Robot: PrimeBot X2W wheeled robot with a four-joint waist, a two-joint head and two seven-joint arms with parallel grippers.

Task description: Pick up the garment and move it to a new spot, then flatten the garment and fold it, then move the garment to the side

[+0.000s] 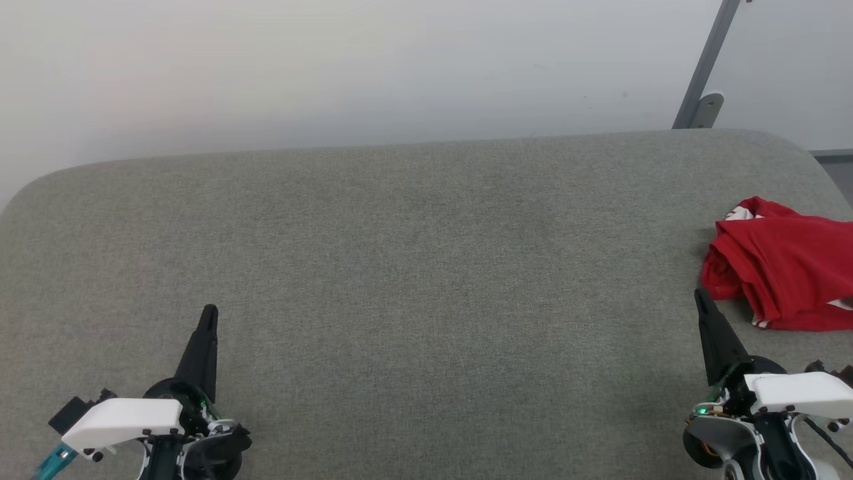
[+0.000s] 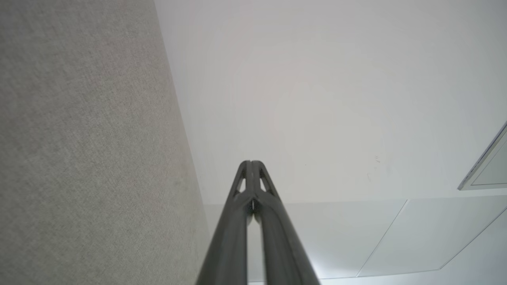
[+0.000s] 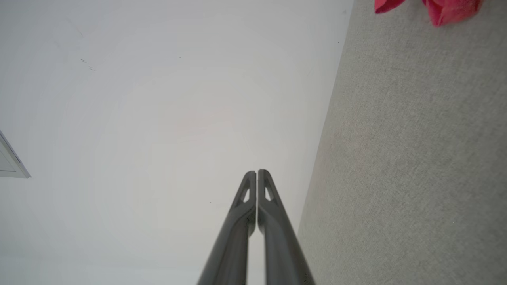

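- The garment [image 1: 783, 273] lies at the far right of the grey padded surface [image 1: 413, 267] and runs off the right border of the head view. It is a compact red heap of doubled-over layers, with slivers of white-and-red trim at its far-left and near edges.
- The left gripper [image 1: 208, 315] is clenched, its fingers pressed together with nothing between them. It sits low at the near left, well apart from the cloth.
- The right gripper [image 1: 700, 297] is likewise clenched on nothing, at the near right. Its tip points just beside the garment's near-left corner and looks to be apart from it.
- The stage is a judgement, and the scene fits two readings. The shirt could be a loose bundle due to be carried toward the middle, or a roughly folded one set off to the side. The layers look uneven rather than squared, but that does not settle it.
- One thing matters either way. The right fingertips sit close to a thin edge that will likely slide easily, so that arm should travel clear of the cloth rather than brush through it. A snag would drag the layers out of shape.
- How much of the shirt lies beyond the right border cannot be seen, so its full outline is unknown.
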